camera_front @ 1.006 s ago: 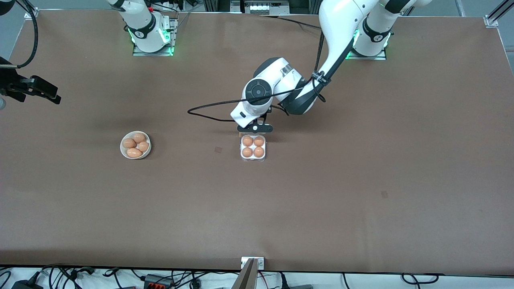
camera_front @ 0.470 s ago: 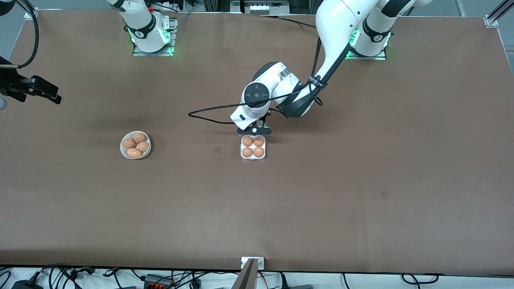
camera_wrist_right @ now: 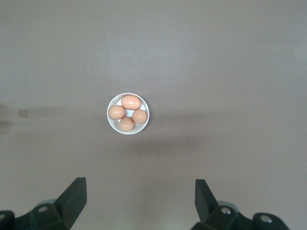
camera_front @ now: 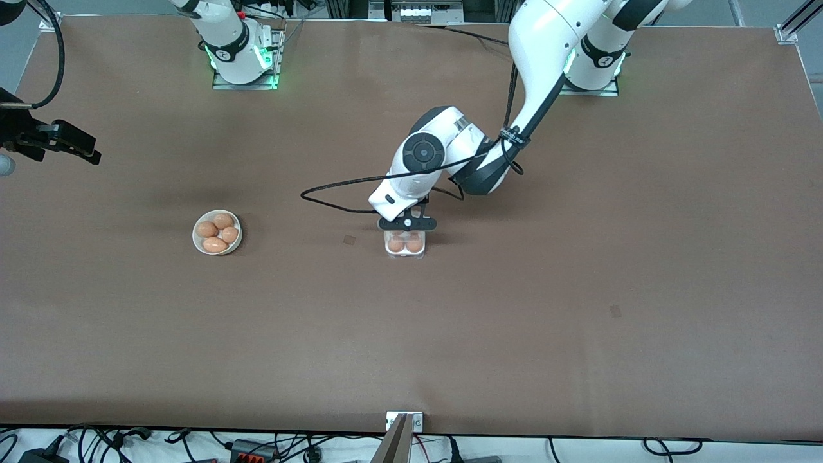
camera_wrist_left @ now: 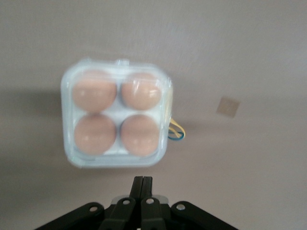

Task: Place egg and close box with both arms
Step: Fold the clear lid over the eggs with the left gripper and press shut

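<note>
Left tool (camera_front: 407, 224), fingers pressed together and holding nothing, over the edge of the box (camera_front: 405, 244) that lies farther from the front camera; in the left wrist view the joined fingertips (camera_wrist_left: 142, 184) stand just beside the box (camera_wrist_left: 116, 113) without a visible grip on it. One second ago this tool hung a little farther from the front camera and all four eggs showed in the front view; it has since come forward over the box, so that only the two nearer eggs (camera_front: 405, 245) show there now. The left wrist view shows four brown eggs (camera_wrist_left: 116, 113), one per cell, under the clear lid, which lies down over the white tray. Right tool (camera_front: 58, 143), fingers wide apart and empty, waits high over the right arm's end of the surface, hardly displaced since the earlier frames; its wrist view looks down on the round white bowl (camera_wrist_right: 128, 113). The bowl (camera_front: 217, 233) holds four more eggs and stands well apart from the box, toward the right arm's end, unchanged. The surface (camera_front: 578, 289) is a plain brown sheet bearing two small darker patches (camera_front: 349, 240); cables and power strips (camera_front: 257, 447) lie along its near edge, and both arm bases glow green at the top.
</note>
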Controlling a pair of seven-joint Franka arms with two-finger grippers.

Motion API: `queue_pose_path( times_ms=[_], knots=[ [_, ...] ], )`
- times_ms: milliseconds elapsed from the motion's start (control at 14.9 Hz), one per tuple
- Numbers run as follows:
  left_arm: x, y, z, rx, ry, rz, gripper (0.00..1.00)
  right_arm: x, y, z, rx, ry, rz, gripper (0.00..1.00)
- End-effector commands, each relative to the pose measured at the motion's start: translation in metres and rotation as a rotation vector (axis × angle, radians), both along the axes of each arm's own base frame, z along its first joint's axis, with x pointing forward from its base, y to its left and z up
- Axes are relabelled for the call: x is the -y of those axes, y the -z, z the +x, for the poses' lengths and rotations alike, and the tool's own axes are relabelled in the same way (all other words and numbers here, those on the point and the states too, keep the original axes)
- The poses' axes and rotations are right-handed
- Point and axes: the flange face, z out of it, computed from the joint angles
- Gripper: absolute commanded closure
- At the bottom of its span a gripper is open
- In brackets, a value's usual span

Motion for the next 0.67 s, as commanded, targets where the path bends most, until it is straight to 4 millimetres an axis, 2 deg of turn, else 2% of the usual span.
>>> queue_pose_path(
  times_ms=[0, 134, 201, 335, 403, 470, 537, 604],
  knots=[
    [0.000, -0.007, 0.013, 0.077, 0.090, 0.009, 1.00, -0.001, -0.002, -0.008, 0.000, -0.012, 0.000, 0.00],
    [0.001, -0.011, 0.014, 0.103, 0.095, 0.003, 1.00, 0.000, -0.002, -0.008, 0.000, -0.012, 0.000, 0.00],
    [-0.001, -0.022, 0.018, 0.113, 0.090, -0.004, 1.00, 0.000, -0.003, -0.008, 0.002, -0.012, 0.000, 0.00],
    [-0.015, -0.060, 0.027, 0.131, 0.071, -0.007, 1.00, 0.000, -0.003, -0.006, 0.010, -0.013, -0.001, 0.00],
    [-0.020, -0.081, 0.024, 0.117, 0.079, 0.011, 1.00, 0.001, -0.004, -0.007, 0.010, -0.011, 0.000, 0.00],
    [-0.034, -0.107, 0.027, 0.107, 0.071, 0.025, 1.00, 0.001, -0.004, -0.007, 0.011, -0.011, -0.001, 0.00],
    [-0.061, -0.130, 0.039, 0.089, 0.041, 0.039, 0.99, 0.001, -0.004, -0.007, 0.011, -0.011, -0.001, 0.00],
    [-0.078, -0.152, 0.042, 0.074, 0.033, 0.062, 1.00, 0.001, -0.005, -0.007, 0.011, -0.009, -0.001, 0.00]
  ],
)
